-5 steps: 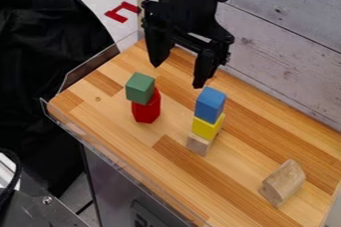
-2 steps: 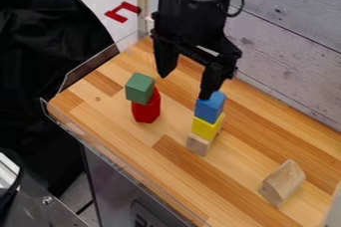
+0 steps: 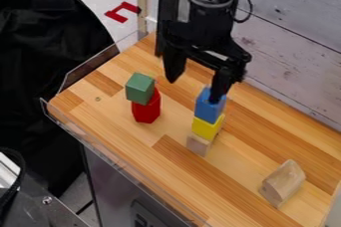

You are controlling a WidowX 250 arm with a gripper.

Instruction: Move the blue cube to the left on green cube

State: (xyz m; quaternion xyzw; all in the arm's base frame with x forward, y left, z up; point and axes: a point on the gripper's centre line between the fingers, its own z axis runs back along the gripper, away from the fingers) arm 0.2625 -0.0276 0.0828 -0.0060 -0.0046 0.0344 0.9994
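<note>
Blue is the cube [image 3: 205,112] on top of its little tower, down by one tip of the black claw [image 3: 195,89]. The claw is wide open and has hold of nothing. One of its fingers is in front of part of the blue cube, and I can't tell if they touch. Under the blue cube sit a yellow block [image 3: 207,128] and then a small wooden block [image 3: 198,145]. Down and left of the claw in the view, the green cube [image 3: 139,89] sits on a red block [image 3: 146,110]. A big wooden chunk [image 3: 282,184] lies on the wooden table [image 3: 120,122], down and right of the claw.
</note>
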